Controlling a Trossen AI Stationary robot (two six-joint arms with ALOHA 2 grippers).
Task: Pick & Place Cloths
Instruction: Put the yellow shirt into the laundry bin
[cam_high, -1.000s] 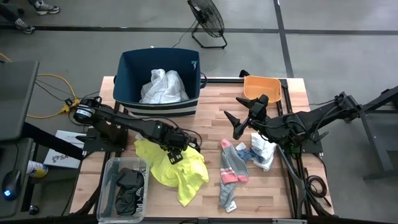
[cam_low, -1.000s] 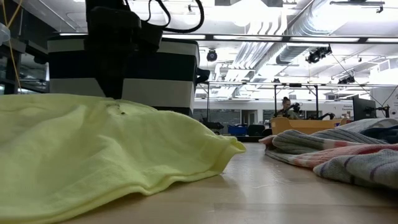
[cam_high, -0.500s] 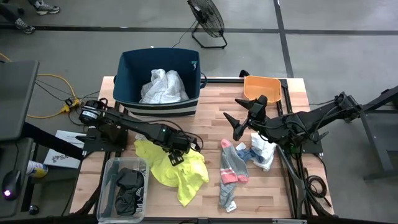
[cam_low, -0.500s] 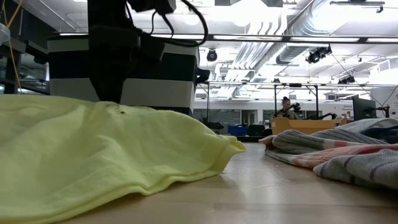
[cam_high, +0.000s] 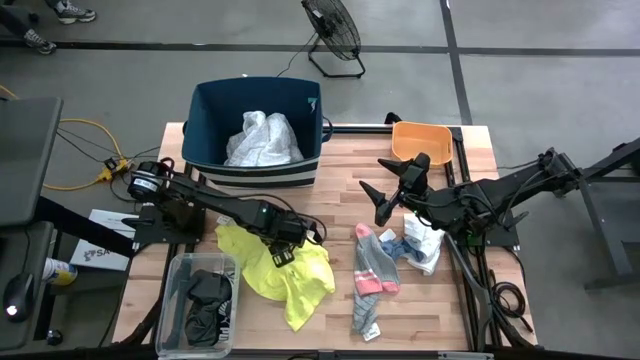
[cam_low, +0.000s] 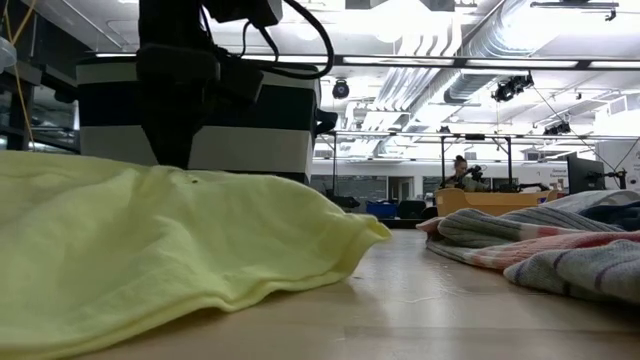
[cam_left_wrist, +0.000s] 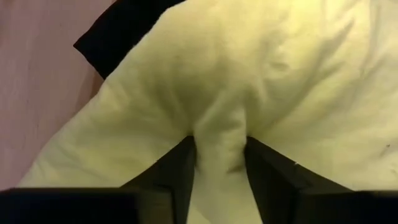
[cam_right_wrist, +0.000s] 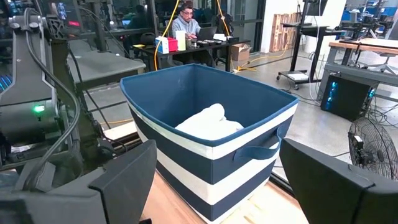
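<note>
Neon-yellow garment (cam_high: 280, 272) now pinched in a ridge by left gripper (cam_left_wrist: 219, 163); its near hem has crept back slightly. Lift toward the bin (cam_high: 258, 128) looks imminent. Right gripper (cam_high: 383, 190) hovers open.

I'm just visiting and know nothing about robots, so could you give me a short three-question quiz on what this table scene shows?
1. True or false: the left claw is pinching a fold of the neon-yellow garment.
2. What lies inside the dark-blue bin?
A. the grey socks
B. a large white garment
C. nothing
3. Fill in: the right claw hangs over the table with its fingers ____.

Key: 1 true; 2 B; 3 open.
</note>
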